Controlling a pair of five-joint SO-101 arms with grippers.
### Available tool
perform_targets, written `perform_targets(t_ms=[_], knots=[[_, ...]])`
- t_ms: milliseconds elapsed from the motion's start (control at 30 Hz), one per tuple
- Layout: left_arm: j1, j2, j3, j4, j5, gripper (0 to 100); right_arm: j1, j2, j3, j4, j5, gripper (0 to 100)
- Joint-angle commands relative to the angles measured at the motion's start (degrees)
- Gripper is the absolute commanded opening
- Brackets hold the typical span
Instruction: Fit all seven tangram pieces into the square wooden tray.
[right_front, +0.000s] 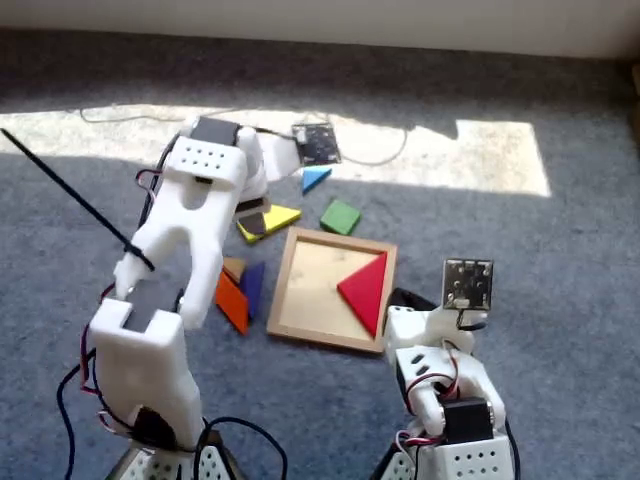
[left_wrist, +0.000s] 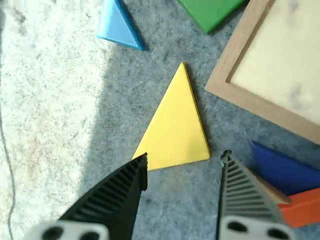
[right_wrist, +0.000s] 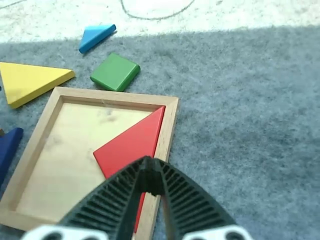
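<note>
One red triangle (right_wrist: 132, 145) lies in the wooden tray (right_wrist: 112, 95), along the rim nearest the right gripper (right_wrist: 148, 164), which hangs closed and empty above it. The left gripper (left_wrist: 184, 157) is open over the yellow triangle (left_wrist: 175, 125) on the carpet, just outside the tray's corner.

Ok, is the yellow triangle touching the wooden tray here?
Apart. The left wrist view shows a strip of grey carpet between the yellow triangle and the wooden tray.

1 wooden tray (right_front: 281, 288), 2 arms (right_front: 190, 225), 6 tangram pieces (right_front: 366, 287), perhaps a brown 7th.
</note>
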Motion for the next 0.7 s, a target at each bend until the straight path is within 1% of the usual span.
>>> perform_targets(t_ms=[0,200,367,533,667], knots=[[0.57,5.67,-8.75,2.73,-2.37,23,0.31,-0.84,0.13,-1.36,0.7,1.5],[-1.19,16.75,-16.22,3.96,-4.22,23,0.31,-0.84,0.13,-1.36,0.7,1.5],[-4.88,22.29,-21.14,4.48,-4.13,22,0.31,-0.84,0.13,-1.36,0.7,1.5],[-6.11,22.81,-21.41,10.46,-4.57,11,0.31,-0.84,0.13,-1.36,0.7,1.5],[-6.11,22.81,-21.49,15.47,-4.57,10,0.31,-0.84,0.13,-1.36,0.7,1.5]])
